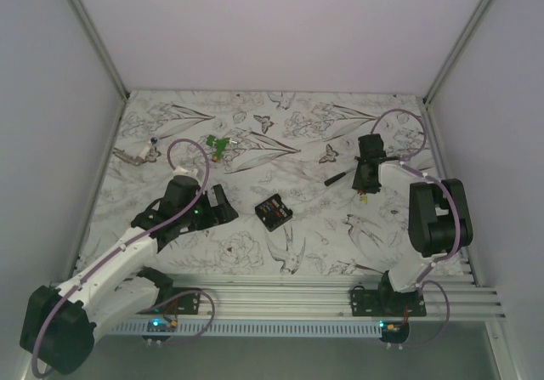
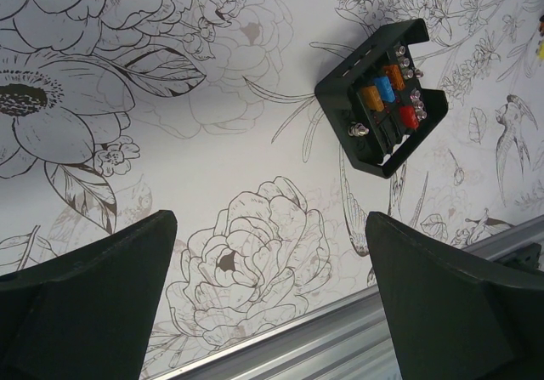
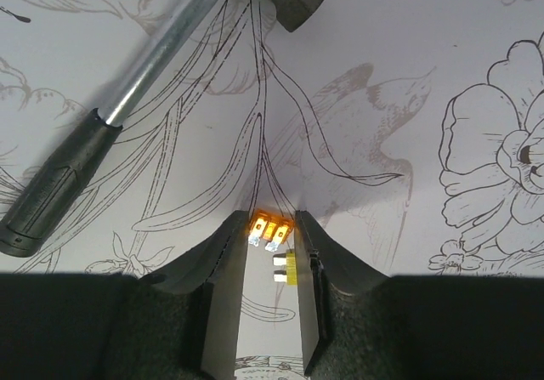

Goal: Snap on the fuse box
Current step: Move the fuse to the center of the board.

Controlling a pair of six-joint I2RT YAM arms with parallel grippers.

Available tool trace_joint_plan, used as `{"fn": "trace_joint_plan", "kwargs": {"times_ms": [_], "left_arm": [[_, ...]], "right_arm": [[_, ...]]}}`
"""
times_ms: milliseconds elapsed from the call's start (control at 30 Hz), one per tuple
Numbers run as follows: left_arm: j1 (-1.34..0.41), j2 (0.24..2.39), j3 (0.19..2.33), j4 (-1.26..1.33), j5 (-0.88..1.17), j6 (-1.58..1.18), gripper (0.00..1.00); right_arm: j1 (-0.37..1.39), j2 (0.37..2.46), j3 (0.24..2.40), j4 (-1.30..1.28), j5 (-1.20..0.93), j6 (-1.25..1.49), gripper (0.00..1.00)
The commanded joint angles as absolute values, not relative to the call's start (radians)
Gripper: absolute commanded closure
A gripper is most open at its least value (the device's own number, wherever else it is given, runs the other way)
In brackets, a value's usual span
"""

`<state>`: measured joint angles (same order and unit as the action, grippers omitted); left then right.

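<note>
Right gripper (image 3: 272, 224), jaws nearly closed astride small orange plastic fuse (image 3: 267, 229), grip unclear to us; we guess it's meant for black square plastic fuse box (image 1: 274, 211).

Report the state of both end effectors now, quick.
Left end effector: open, empty.
Right end effector: narrow gap around an orange fuse and a yellow fuse; grip cannot be told.

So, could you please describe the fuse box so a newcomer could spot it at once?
On the flower-printed table, look to the middle. Just right of the left gripper lies the fuse box. It is a small black square tray holding orange, blue and red fuses, unlike the slim black tool and the green piece farther back.
</note>
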<state>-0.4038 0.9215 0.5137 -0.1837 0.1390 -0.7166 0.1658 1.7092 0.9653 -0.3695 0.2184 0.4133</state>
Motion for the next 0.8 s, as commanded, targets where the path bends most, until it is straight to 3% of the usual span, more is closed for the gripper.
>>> {"fn": "trace_joint_plan", "kwargs": {"times_ms": [0,767], "left_arm": [[-0.399,0.919,0.532,-0.203,0.153,-0.713,0.0],[-0.405,0.93,0.538,-0.193,0.161,-0.718,0.0]], "right_arm": [[0.164,1.743,0.983,-0.368,0.179,0.434,0.67],[0.541,1.648,0.915,-0.578,0.117,0.331,0.68]]}}
